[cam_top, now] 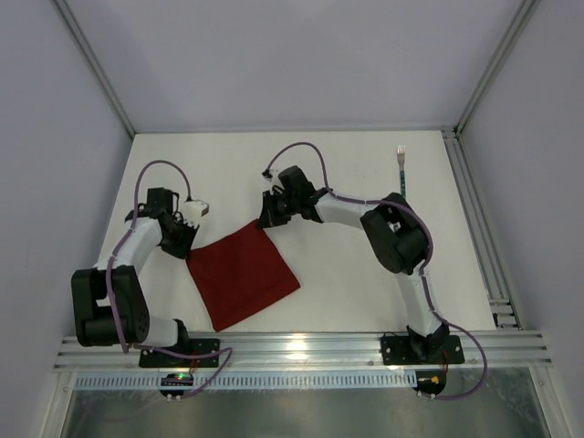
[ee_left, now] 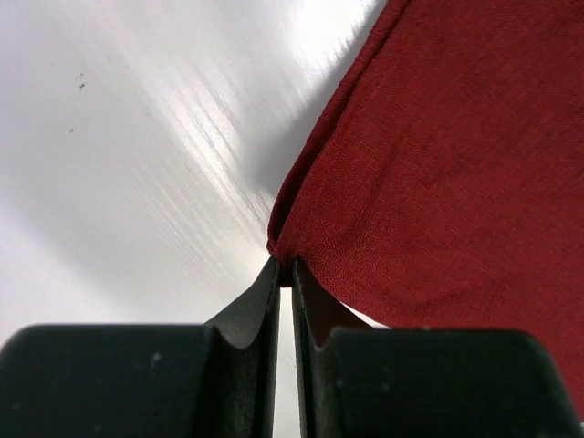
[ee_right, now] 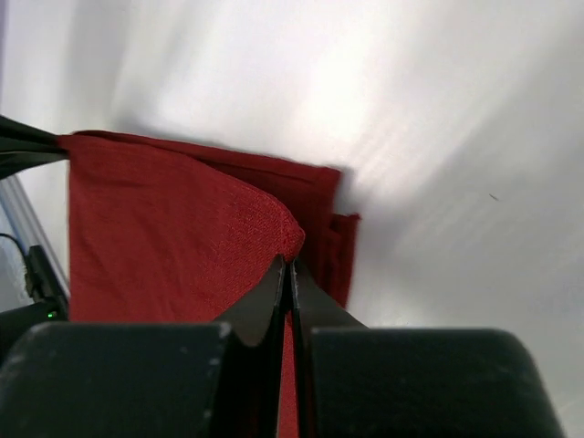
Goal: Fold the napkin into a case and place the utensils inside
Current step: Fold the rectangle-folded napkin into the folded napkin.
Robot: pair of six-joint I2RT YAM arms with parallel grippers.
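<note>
While it is pinched at two corners | napkin [cam_top: 245,274]: dark red, layered

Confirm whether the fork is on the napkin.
No, the fork lies at the far right, well clear of the napkin.

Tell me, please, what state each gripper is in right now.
Left gripper: shut on a napkin corner.
Right gripper: shut on another napkin corner.

1. The left arm [cam_top: 137,246] and right arm [cam_top: 392,237] bend over two corners of the napkin [cam_top: 245,274], blocking the middle of the desk [cam_top: 347,182].
2. Open desk lies behind them toward the back wall [cam_top: 292,64].
3. The fork [cam_top: 401,171] lies near the right rail [cam_top: 478,228], its handle end right at the right arm's elbow.
</note>
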